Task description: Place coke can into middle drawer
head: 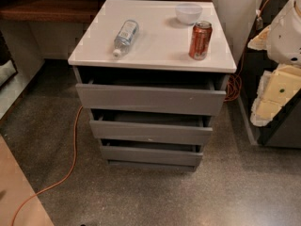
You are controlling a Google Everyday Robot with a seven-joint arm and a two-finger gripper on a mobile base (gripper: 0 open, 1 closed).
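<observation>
A speckled grey floor (244, 187) is seen under a grey cabinet (87, 86) topped by a white slab (160, 41). Three grey drawers are stacked in it, each standing slightly ajar: the widest top drawer (150, 100), the middle drawer (150, 132) marked by a tiny white speck at its front's lower edge, and the narrowest bottom drawer (150, 155). The gripper (275, 95), made of cream and white parts, is held at the right edge of the view, beside the cabinet and apart from it; it is open. A clear water bottle (125, 36) is laid on its side on the slab, far left of the gripper. The coke can (201, 40) is stood upright near the slab's front right corner, left of the gripper and untouched by it. A white bowl (188, 13) is set just behind the can. An orange cable (70, 164) is trailed across the floor on the left.
</observation>
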